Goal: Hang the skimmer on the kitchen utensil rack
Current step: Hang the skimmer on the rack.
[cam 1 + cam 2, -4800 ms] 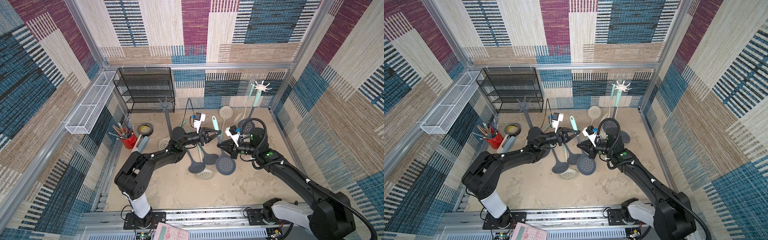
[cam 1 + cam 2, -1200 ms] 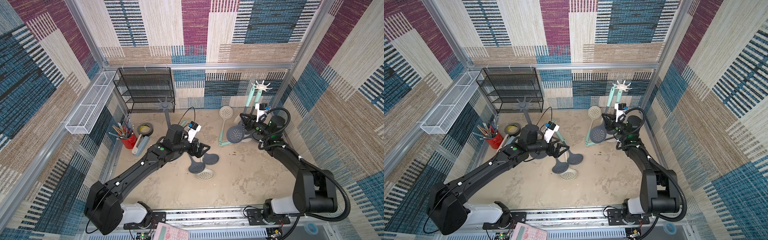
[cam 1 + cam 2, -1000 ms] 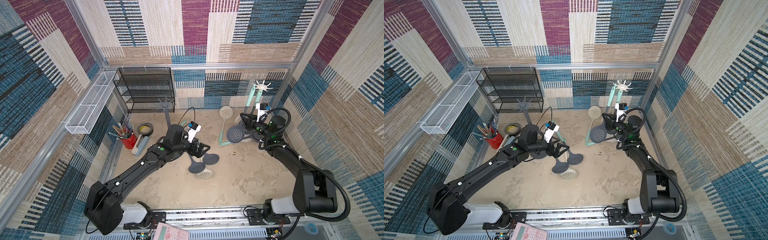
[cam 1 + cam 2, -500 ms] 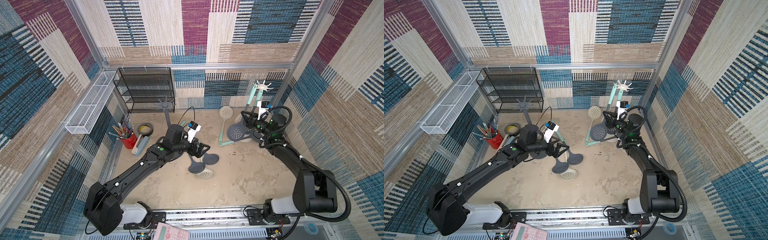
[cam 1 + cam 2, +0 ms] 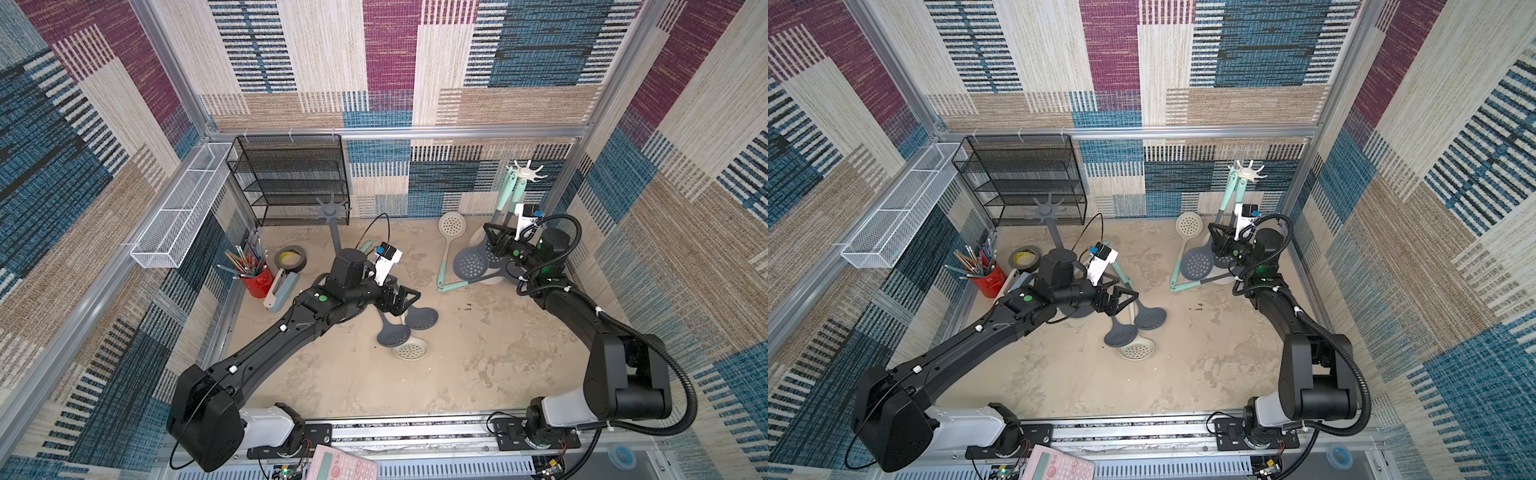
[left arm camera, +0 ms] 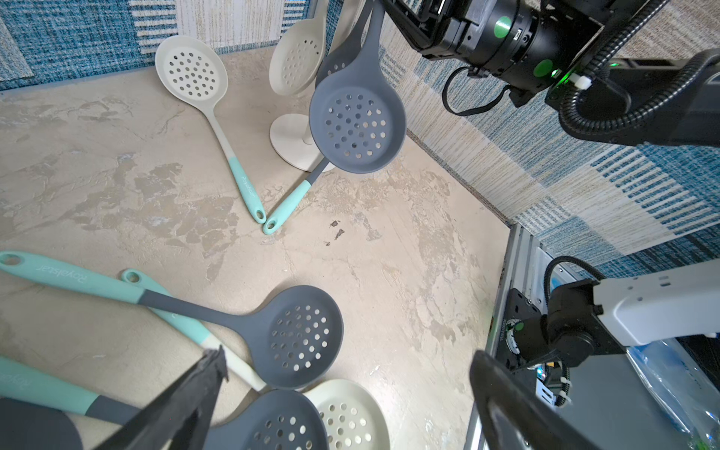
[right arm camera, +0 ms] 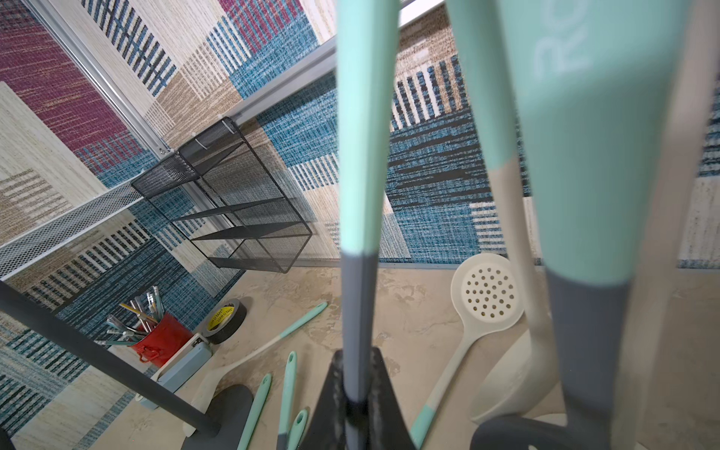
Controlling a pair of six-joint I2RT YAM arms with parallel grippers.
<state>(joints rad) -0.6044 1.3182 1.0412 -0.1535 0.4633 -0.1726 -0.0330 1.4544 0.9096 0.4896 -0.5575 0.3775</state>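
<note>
Two arms share the mottled worktop (image 5: 478, 353). The left arm (image 5: 291, 328) hovers near centre, jaws spread wide over three spare skimmers (image 5: 405, 332). The right arm (image 5: 582, 316) reaches to 2 o'clock, jaws pinching the grey shaft of the skimmer (image 5: 471, 264) beside the white utensil rack (image 5: 527, 172). Hanging looks to be the step in hand, though whether the handle's loop sits on a prong cannot be told. The next move likely calls for seating it, then letting go. The skimmer's long axis stands nearly upright, mint handle toward the prongs, perforated bowl down at the base's 9 o'clock side.
</note>
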